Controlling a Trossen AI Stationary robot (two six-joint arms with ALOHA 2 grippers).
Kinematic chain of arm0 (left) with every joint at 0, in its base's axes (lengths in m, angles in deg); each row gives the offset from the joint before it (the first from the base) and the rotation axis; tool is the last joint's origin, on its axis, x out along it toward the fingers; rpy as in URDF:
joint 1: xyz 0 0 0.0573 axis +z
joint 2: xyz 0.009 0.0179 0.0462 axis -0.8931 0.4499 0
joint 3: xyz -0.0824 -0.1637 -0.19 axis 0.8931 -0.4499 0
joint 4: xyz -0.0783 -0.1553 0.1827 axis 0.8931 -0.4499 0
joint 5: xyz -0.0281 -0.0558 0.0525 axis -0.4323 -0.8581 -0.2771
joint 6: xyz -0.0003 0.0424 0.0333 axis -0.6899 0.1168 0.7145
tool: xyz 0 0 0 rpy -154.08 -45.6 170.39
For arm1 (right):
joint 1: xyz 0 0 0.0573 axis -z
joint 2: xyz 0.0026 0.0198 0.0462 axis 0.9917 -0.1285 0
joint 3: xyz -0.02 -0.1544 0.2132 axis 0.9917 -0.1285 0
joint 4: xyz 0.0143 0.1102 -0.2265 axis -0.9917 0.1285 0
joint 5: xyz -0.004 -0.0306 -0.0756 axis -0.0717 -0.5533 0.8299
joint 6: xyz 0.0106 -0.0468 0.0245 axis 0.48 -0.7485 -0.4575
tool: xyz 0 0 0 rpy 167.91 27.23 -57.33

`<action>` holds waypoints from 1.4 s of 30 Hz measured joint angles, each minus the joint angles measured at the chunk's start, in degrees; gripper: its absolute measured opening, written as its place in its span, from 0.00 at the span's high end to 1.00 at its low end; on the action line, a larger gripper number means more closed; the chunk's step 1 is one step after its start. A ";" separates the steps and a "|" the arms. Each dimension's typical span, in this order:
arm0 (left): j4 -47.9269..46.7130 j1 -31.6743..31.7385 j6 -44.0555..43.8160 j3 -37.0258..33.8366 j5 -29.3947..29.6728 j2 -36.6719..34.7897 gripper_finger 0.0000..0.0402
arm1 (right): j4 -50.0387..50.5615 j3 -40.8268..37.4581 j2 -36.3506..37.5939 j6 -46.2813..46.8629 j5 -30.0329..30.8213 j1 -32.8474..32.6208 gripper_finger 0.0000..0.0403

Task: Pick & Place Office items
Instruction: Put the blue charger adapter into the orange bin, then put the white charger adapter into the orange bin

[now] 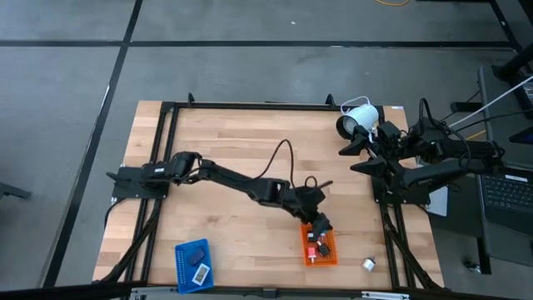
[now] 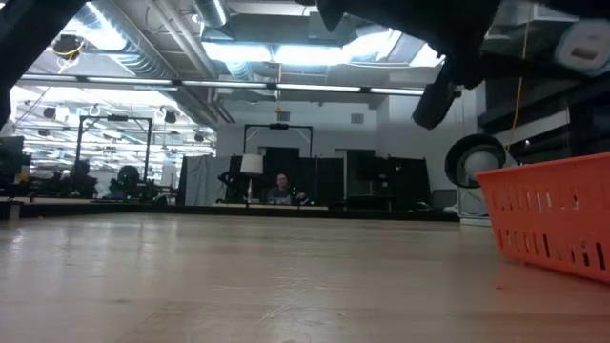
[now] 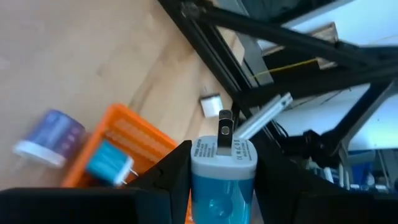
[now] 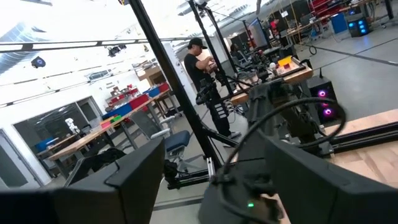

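Note:
My left gripper [image 1: 321, 227] hangs over the orange tray [image 1: 319, 245] near the table's front right and is shut on a light-blue plug adapter [image 3: 222, 180] with a white end and two metal prongs. The tray holds small red and dark pieces [image 1: 313, 242] and a light-blue piece [image 3: 109, 163]. A purple-and-white piece [image 3: 52, 137] shows blurred beside the tray's wall. A small white piece [image 1: 368, 264] lies on the table right of the tray. My right gripper [image 4: 214, 155] waits open and raised at the table's right side. My left gripper pinches the adapter's light-blue body [image 3: 221, 193] between its two fingers [image 3: 175, 173], one on each side, just behind the white pronged end [image 3: 222, 153]. That end points away from the wrist. The adapter is lifted clear, slanting downward over the orange tray.
A blue tray [image 1: 193, 263] with a dark flat piece and a white piece sits at the front left. A white round lamp-like device [image 1: 358, 121] stands at the back right. A black frame [image 1: 250, 106] runs around the table. Bare wood lies at the middle and the back.

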 joint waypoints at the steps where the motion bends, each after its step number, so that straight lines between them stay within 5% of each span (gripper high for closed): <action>1: 0.05 -0.54 -0.06 0.04 -0.04 0.14 0.67 | 0.00 0.00 -0.02 0.03 0.02 0.00 0.31; 13: -0.74 -3.84 0.19 0.07 3.47 0.49 0.65 | -0.02 0.00 -0.24 2.84 1.71 -0.02 0.31; 18: -2.37 -4.09 0.15 0.07 4.06 0.84 0.57 | -0.02 0.00 -0.24 3.44 1.95 -0.04 0.31; 29: 7.62 -3.49 3.63 0.07 7.38 0.79 0.37 | -0.24 0.00 -0.24 4.36 14.71 -0.02 0.31; 35: 13.43 -0.54 12.20 0.07 19.48 -4.26 0.39 | -2.37 0.02 -0.52 5.10 16.87 -0.02 0.31; 42: -4.09 4.92 23.95 0.07 35.16 -15.47 0.41 | 1.26 0.04 -1.11 3.82 12.56 -0.04 0.31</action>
